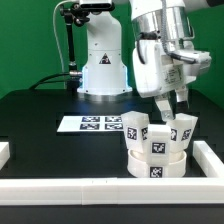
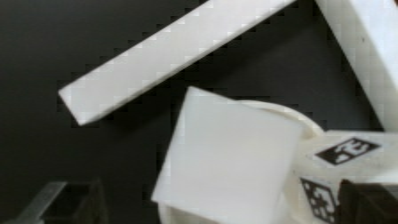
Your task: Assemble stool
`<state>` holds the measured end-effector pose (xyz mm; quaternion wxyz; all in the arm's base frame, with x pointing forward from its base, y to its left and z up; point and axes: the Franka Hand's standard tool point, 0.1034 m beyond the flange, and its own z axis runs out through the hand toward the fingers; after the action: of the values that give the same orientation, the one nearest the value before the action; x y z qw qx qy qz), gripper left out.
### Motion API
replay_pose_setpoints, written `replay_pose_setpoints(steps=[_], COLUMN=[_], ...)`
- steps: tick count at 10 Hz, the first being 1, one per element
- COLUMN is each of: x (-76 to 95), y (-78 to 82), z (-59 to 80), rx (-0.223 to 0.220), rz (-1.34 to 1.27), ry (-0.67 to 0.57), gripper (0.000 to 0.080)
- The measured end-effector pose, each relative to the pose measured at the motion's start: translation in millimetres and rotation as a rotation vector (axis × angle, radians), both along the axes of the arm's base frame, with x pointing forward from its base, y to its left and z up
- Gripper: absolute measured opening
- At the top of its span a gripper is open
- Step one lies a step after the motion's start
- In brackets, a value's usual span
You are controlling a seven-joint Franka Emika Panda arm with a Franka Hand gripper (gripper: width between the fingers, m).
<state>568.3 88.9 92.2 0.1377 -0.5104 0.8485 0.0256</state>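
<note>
The white round stool seat [image 1: 158, 168] lies on the black table near the front rail, a marker tag on its rim. Three white tagged legs stand upright in it: one on the exterior view's left [image 1: 136, 130], one in the middle [image 1: 160, 142], one on the right [image 1: 184, 128]. My gripper [image 1: 172, 108] hangs just above the middle and right legs with its jaws apart. In the wrist view a large white leg [image 2: 231, 160] fills the gap between the dark fingers [image 2: 43, 205], clear of that finger, and a black tag [image 2: 340, 150] shows beside it. My gripper [image 2: 214, 208] holds nothing.
The marker board [image 1: 90, 123] lies flat behind the stool. White border rails run along the front [image 1: 90, 190], the right [image 1: 210, 155] and the left [image 1: 5, 150]; one rail crosses the wrist view [image 2: 187, 55]. The robot base [image 1: 103, 65] stands at the back.
</note>
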Motion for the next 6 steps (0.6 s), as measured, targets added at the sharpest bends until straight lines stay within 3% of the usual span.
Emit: replay_pose_setpoints(steps=[1, 4, 6], x=[0.0, 5.5, 5.0], y=[0.6, 16.8, 23.4], z=[0.0, 5.8, 5.7], rx=[-0.011, -0.155, -0.196], rz=[0.046, 0.476, 0.706], ry=[-0.005, -0.035, -0.077], gripper=[0.0648, 0.0648, 0.0648])
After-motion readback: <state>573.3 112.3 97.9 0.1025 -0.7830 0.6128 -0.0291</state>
